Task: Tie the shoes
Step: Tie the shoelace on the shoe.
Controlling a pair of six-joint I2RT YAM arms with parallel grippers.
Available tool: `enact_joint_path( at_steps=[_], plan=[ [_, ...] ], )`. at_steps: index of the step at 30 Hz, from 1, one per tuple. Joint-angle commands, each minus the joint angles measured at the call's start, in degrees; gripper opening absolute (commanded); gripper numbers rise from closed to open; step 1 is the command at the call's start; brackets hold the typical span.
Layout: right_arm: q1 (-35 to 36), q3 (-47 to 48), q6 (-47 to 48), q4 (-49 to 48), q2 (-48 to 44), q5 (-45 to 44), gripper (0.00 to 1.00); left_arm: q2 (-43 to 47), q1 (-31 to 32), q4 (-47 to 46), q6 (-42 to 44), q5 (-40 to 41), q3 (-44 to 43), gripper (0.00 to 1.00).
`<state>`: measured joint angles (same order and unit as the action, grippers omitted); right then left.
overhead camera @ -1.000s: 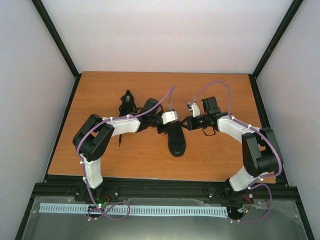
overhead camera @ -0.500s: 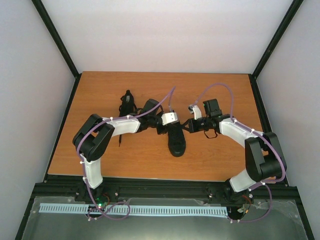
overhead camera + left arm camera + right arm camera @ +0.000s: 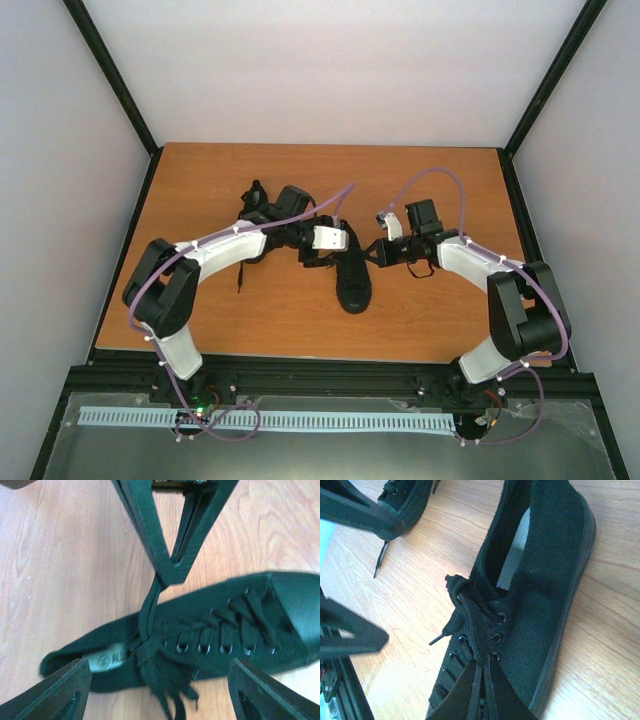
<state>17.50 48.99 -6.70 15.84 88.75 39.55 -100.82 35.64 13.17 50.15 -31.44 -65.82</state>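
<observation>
One black shoe (image 3: 353,282) lies mid-table with its toe toward the near edge. In the left wrist view this shoe (image 3: 220,630) stretches across the frame. My left gripper (image 3: 167,695) stands open over its tongue, one finger on each side, holding nothing. My right gripper (image 3: 481,690) is shut on a black lace (image 3: 485,630) and holds it taut from the knot area. From the left wrist the right gripper (image 3: 170,565) shows pinching that lace (image 3: 149,602). The other shoe (image 3: 255,205) lies at the back left, partly behind the left arm.
A loose lace end (image 3: 445,631) lies on the wooden table (image 3: 200,300) beside the eyelets. The second shoe (image 3: 405,500) shows at the top left of the right wrist view. A black frame rail (image 3: 330,375) runs along the near edge.
My left gripper has opened and let go of the lace, and the left arm has swung back and to the left. The right gripper stays shut on its lace.
</observation>
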Motion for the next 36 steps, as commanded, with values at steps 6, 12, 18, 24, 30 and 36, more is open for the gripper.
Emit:
enact_joint_path(
  at_steps=[6, 12, 18, 24, 30, 36],
  plan=[
    [0.2, -0.6, -0.2, -2.0, 1.5, 0.8, 0.03, -2.3, -3.2, 9.3, 17.8, 7.6, 0.6, 0.82],
    [0.2, -0.6, -0.8, -2.6, 1.6, 1.4, 0.03, -6.1, -2.2, -5.6, 12.9, 11.4, 2.4, 0.77],
    [0.2, -0.5, -0.8, -2.5, 2.3, 1.7, 0.03, -7.5, -2.1, -6.8, 14.1, 9.0, 2.1, 0.43],
    [0.3, -2.2, -1.0, -2.0, 2.3, 2.3, 0.03, -6.5, -2.7, -7.7, 14.7, 13.1, 1.3, 0.01],
    [0.3, -4.9, -1.8, -2.1, 2.5, 1.2, 0.03, -8.2, -4.4, -15.2, 16.7, 16.2, 1.2, 0.01],
    [0.3, -6.5, -2.8, -2.8, 1.9, 0.4, 0.03, -9.9, -5.1, -14.7, 18.2, 14.6, 0.4, 0.01]
  ],
)
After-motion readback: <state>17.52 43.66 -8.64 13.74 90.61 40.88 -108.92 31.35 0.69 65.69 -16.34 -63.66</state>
